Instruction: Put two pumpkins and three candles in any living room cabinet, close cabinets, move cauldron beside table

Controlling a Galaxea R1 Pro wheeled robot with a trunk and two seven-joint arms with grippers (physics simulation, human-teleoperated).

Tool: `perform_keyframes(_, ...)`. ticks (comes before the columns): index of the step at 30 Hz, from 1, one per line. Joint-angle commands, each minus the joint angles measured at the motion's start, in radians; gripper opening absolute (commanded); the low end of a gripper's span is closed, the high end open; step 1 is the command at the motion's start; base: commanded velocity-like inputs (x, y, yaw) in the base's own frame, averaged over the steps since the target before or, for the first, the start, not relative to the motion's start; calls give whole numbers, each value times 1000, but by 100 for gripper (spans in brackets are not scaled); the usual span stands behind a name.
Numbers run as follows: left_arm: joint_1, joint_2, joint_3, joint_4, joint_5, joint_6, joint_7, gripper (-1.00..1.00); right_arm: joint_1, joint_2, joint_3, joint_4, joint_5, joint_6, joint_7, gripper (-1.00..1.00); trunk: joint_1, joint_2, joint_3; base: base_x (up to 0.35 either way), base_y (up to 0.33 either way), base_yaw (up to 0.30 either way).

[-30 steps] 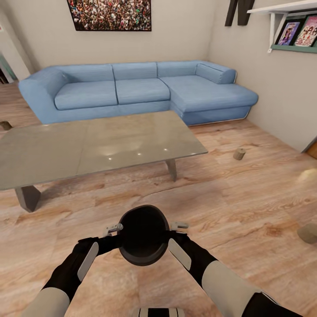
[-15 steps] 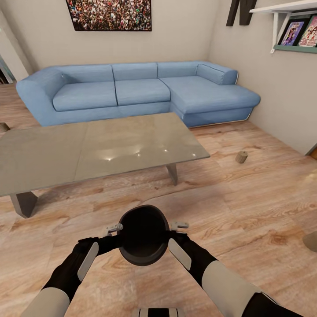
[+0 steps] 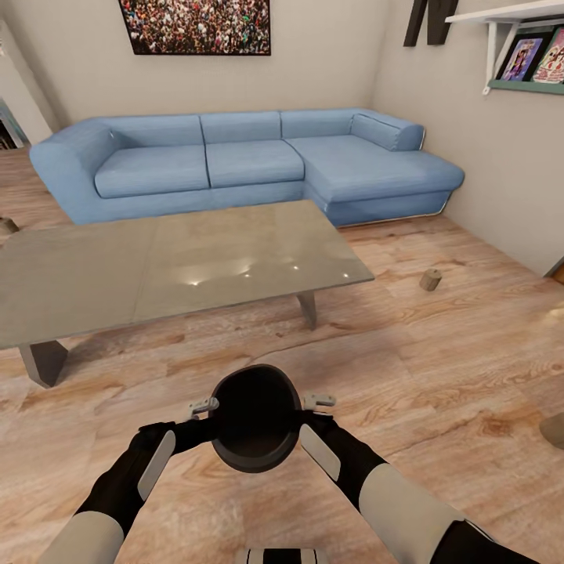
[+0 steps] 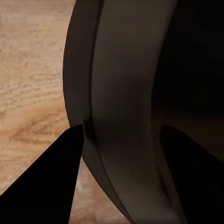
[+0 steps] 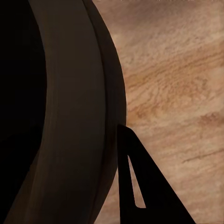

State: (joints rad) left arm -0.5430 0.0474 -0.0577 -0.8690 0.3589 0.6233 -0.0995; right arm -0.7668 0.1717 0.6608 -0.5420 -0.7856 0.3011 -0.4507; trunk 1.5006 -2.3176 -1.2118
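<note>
1. Here, the left gripper (image 3: 205,407) sits against the left side of the cauldron (image 3: 256,417), and the right gripper (image 3: 317,403) against its right side; the pot hangs between them above the floor (image 3: 439,368).
2. Left wrist view: dark fingers (image 4: 42,182) straddle the cauldron's rim (image 4: 116,116), one outside the wall, one inside. Pinching the rim.
3. Right wrist view: one finger (image 5: 144,186) lies outside the cauldron wall (image 5: 70,116); the other is lost in the black interior. This claw grips.
4. The cauldron, mouth up, is on the near side of the table (image 3: 157,266), apart from its edge.
5. One candle (image 3: 429,279) stands on the floor right of the table; a second tan piece (image 3: 553,429), cut by the frame edge, lies nearer the cauldron.
6. A blue sofa (image 3: 235,160) runs behind the table.
</note>
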Motion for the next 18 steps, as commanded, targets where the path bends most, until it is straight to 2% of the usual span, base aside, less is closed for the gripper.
perform_keyframes(1,0,9,-4,-1,6,4,-2,-100,-2,-1,16,-4,-18,-4,9,-100,0,0,-1,49,0,162)
perform_keyframes(10,0,9,-4,0,6,4,-2,-100,-2,-1,16,-4,-18,-4,9,-100,0,0,-1,147,0,251)
perform_keyframes(18,0,9,-4,0,6,4,-3,-100,-2,-1,16,-4,-18,-4,9,-100,0,0,-1,244,0,36)
